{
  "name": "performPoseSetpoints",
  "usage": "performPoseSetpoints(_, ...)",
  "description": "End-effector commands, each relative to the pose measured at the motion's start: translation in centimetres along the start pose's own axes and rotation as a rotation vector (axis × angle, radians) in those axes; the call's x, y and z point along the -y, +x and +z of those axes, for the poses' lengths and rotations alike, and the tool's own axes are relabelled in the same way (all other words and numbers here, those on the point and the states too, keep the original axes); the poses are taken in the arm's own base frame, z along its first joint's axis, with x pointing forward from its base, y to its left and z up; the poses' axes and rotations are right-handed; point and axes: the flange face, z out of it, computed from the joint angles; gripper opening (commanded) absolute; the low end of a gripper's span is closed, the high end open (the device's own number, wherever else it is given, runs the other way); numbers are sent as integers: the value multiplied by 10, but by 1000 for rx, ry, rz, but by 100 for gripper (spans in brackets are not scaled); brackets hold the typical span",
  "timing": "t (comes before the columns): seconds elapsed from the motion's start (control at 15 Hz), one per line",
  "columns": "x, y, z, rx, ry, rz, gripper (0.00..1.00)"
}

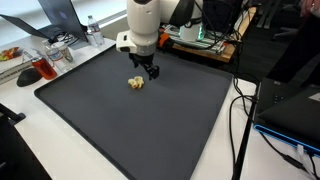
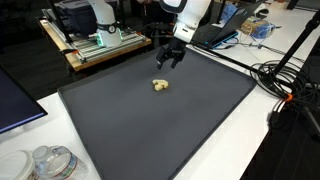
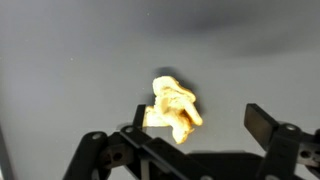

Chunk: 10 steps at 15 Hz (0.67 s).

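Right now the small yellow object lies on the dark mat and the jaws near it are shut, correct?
No. The jaws are open, not shut; the wrist view shows them spread wide. The small yellow object does lie on the dark mat.

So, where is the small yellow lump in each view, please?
In an exterior view: small yellow lump left of centre, beside the gripper.
In an exterior view: the lump near centre, below the gripper.
Wrist view: centre, above the gripper.
Shared landmark: dark grey mat underneath.
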Motion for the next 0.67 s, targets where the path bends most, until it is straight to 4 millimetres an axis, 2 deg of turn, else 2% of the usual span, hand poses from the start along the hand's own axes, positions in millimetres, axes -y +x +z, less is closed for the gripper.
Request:
performPoseSetpoints(0.0, 8, 0, 7, 14, -128, 37, 100)
performPoseSetpoints(0.6, 40, 16, 37, -42, -247, -2, 100)
